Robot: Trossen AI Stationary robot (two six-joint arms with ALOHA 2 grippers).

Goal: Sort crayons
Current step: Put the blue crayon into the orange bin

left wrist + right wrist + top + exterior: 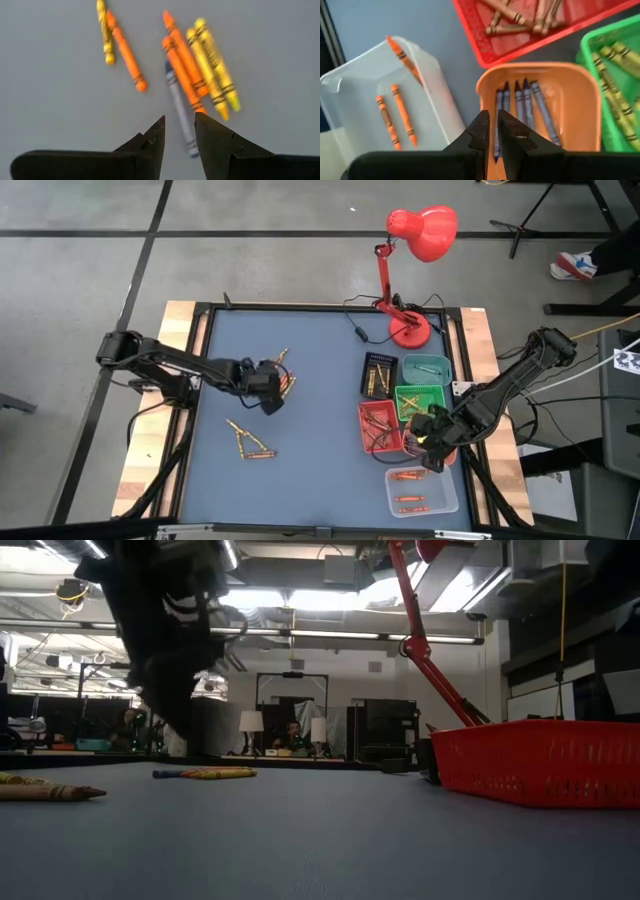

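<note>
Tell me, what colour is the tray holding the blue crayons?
Orange tray; blue crayons show best in the right wrist view.

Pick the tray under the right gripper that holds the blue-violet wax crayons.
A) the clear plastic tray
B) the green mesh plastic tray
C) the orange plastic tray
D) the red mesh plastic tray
C: in the right wrist view the blue-violet wax crayons lie side by side in the orange plastic tray, directly beyond the right gripper, whose jaws stand nearly closed and empty.

Crayons [200,65] before left hand [179,131]
</note>
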